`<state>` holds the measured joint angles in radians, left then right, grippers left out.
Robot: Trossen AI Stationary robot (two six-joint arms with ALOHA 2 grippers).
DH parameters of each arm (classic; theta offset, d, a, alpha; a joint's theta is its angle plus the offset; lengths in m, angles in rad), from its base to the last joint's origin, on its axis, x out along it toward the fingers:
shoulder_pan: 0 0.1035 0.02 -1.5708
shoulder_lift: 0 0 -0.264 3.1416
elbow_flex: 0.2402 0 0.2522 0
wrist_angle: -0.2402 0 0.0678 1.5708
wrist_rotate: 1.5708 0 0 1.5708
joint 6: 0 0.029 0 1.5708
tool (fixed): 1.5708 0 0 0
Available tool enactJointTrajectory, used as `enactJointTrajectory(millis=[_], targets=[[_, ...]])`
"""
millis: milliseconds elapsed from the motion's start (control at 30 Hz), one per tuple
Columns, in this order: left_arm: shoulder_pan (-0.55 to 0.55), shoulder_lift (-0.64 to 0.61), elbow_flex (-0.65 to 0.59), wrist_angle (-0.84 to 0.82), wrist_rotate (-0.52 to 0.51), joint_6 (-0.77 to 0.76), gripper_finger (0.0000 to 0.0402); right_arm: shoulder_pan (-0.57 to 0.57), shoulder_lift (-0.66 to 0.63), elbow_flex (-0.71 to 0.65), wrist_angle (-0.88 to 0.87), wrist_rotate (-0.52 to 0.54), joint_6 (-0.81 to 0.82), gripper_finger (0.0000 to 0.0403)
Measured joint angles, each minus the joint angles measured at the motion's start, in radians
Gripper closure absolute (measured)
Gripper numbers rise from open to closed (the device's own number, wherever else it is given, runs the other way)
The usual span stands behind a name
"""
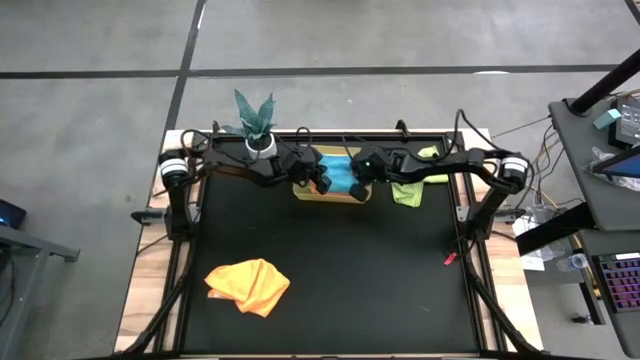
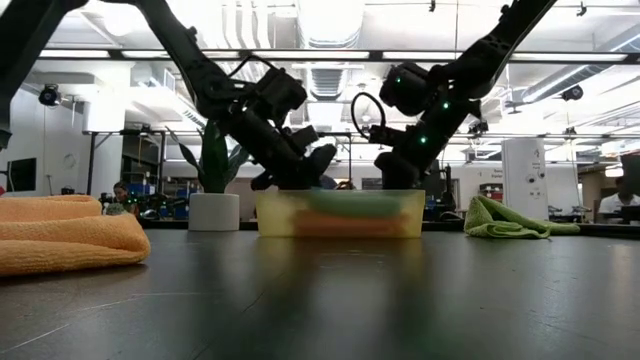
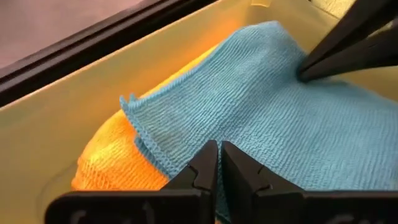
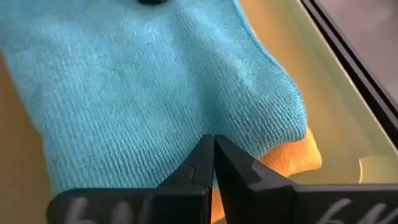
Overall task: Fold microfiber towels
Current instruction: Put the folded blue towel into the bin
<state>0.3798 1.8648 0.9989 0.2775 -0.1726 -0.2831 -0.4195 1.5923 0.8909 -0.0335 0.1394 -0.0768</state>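
Observation:
A teal blue microfiber towel (image 3: 280,124) lies folded on top of an orange one (image 3: 112,155) inside the translucent yellow-green bin (image 2: 340,215) at the table's far middle. Both grippers reach down into the bin from either side. My left gripper (image 3: 217,149) is shut at the teal towel's hemmed left edge. My right gripper (image 4: 212,142) is shut at its right end. A second orange towel (image 1: 248,285) lies crumpled near the table's front left. A lime green towel (image 1: 408,192) lies in a heap right of the bin. My left gripper's shut fingertips stand at the teal towel's hemmed edge (image 3: 163,157), slanting down from the table's left; I cannot tell whether they touch it. My right gripper's shut fingertips (image 3: 306,70) rest on the teal towel's top layer (image 4: 186,127), slanting down from the table's right. The towel lies flat on the orange one.
A potted plant (image 1: 255,120) stands at the far edge, left of the bin. A small red object (image 1: 450,259) lies near the right edge. The black tabletop (image 1: 350,270) stretches between the bin and the front edge.

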Motion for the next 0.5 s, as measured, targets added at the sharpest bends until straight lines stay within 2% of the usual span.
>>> enactJointTrajectory(millis=[300,367,500], targets=[[-0.002,-0.109,0.0,-0.034,0.028,0.032,0.0393,0.002,-0.118,0.0,-0.085,-0.044,-0.03,0.0394],[-0.004,-0.148,-0.001,-0.067,0.073,0.067,0.0393,0.002,-0.157,0.0,-0.126,-0.099,-0.043,0.0394],[-0.013,-0.2,-0.002,-0.112,0.241,0.169,0.0393,0.0,-0.212,-0.002,-0.149,-0.256,-0.048,0.0394]])
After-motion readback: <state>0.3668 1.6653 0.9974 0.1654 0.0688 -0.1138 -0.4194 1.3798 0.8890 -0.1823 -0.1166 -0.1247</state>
